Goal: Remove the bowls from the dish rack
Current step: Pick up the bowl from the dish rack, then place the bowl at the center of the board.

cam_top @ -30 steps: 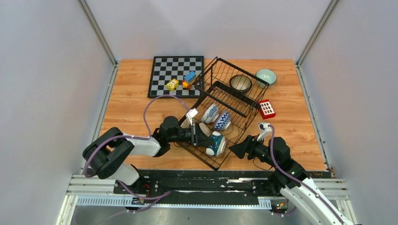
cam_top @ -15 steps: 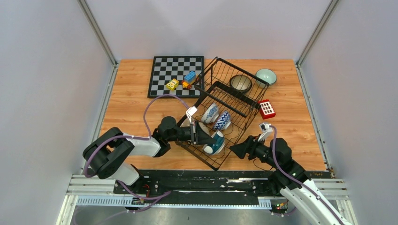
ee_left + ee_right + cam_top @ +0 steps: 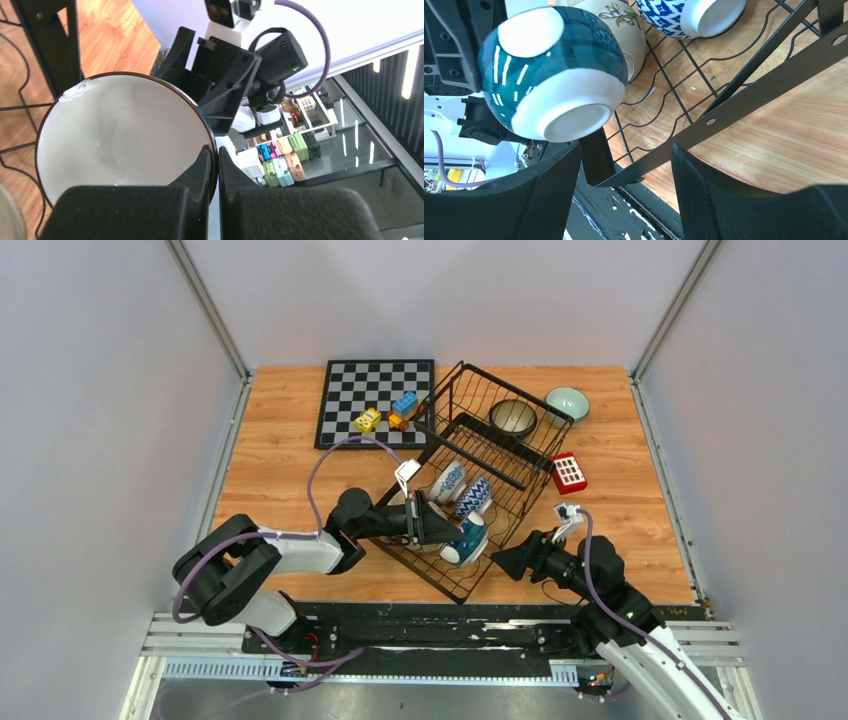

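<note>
My left gripper (image 3: pixel 447 530) is shut on the rim of a teal blue bowl (image 3: pixel 467 538) and holds it tilted over the near corner of the black wire dish rack (image 3: pixel 500 455). In the left wrist view the fingers (image 3: pixel 216 162) pinch the bowl's dark rim beside its white inside (image 3: pixel 120 140). The right wrist view shows this bowl (image 3: pixel 551 70) from below, with a beige flowered bowl (image 3: pixel 626 30) and a blue-and-white patterned bowl (image 3: pixel 684 12) behind it in the rack. My right gripper (image 3: pixel 500 560) is open and empty beside the rack's near corner (image 3: pixel 744 95).
Two patterned bowls (image 3: pixel 460 490) and a dark speckled bowl (image 3: pixel 513 417) sit in the rack. A mint green bowl (image 3: pixel 567 403) and a red block (image 3: pixel 568 472) lie on the table to its right. A chessboard (image 3: pixel 370 390) with toy blocks (image 3: pixel 388 415) lies at the far left.
My left gripper has lifted the teal bowl a little and carried it slightly farther from the table's near edge. The right arm has shifted only slightly.
</note>
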`<state>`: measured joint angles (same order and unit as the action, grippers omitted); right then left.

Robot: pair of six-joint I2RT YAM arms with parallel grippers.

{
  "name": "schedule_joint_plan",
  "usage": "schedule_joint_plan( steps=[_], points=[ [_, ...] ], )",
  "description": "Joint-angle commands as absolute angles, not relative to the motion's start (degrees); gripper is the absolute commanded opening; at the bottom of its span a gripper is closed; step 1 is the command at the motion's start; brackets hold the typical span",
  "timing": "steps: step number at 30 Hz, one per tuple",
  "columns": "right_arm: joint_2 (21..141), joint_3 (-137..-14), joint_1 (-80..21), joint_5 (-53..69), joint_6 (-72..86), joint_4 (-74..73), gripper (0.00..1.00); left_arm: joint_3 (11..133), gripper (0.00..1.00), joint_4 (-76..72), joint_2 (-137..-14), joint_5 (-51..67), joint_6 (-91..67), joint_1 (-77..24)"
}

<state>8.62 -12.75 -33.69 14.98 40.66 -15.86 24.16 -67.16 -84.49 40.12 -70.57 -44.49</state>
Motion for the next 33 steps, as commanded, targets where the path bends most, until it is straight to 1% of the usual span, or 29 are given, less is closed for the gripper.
schedule_joint_plan(
  steps=[1,5,8,9,11,13,15,17,21,23,26,27,30,33],
  points=[
    [7.3,-15.6,-33.1,14.9,39.7,-18.0,0.69,26.7,0.0,-70.2,-79.7,40.1,-70.8,-45.4],
    [7.0,-17.3,-33.1,15.7,39.5,-18.5,0.69,27.2,0.0,-65.7,-75.6,39.5,-69.1,-45.6],
    [7.8,-19.9,-33.1,16.5,38.8,-19.8,0.69,28.3,0.0,-54.9,-69.7,39.2,-64.5,-45.7],
    [8.1,-21.4,-33.1,16.9,38.5,-20.8,0.69,29.3,0.0,-48.1,-67.2,38.9,-60.9,-45.8],
    [9.3,-24.5,-33.1,18.4,37.5,-23.0,0.69,33.4,0.0,-24.9,-60.1,36.5,-47.3,-46.8],
    [11.5,-28.3,-33.1,19.8,35.9,-26.2,0.68,39.2,0.0,-5.8,-55.2,31.1,-34.4,-49.1],
    [13.7,-32.7,-33.1,20.8,33.6,-30.6,0.68,44.7,0.0,6.9,-52.2,26.1,-26.6,-51.2],
    [15.9,-37.9,-33.1,22.8,30.9,-33.1,0.68,48.0,0.0,14.8,-50.3,22.1,-22.2,-52.4],
    [23.6,-49.4,-33.1,27.3,24.5,-38.3,0.67,53.4,0.0,26.8,-47.6,13.7,-11.6,-57.1],
    [28.6,-55.3,-33.1,29.7,22.6,-41.0,0.65,55.3,0.0,31.4,-46.9,8.3,-4.0,-62.0],
    [35.0,-62.6,-33.1,32.3,19.9,-43.0,0.63,56.3,0.0,36.2,-47.7,-0.7,4.3,-70.0],
    [37.3,-65.2,-33.3,31.8,18.6,-44.6,0.63,56.6,0.0,37.4,-48.4,-3.5,6.2,-73.0],
    [45.1,-73.7,-34.6,30.5,14.7,-51.1,0.62,58.1,0.0,40.4,-51.7,-9.4,10.4,-77.9],
    [51.9,-80.1,-40.6,24.9,13.1,-55.6,0.61,58.2,0.0,41.6,-53.2,-14.6,15.9,-83.5]
  ],
)
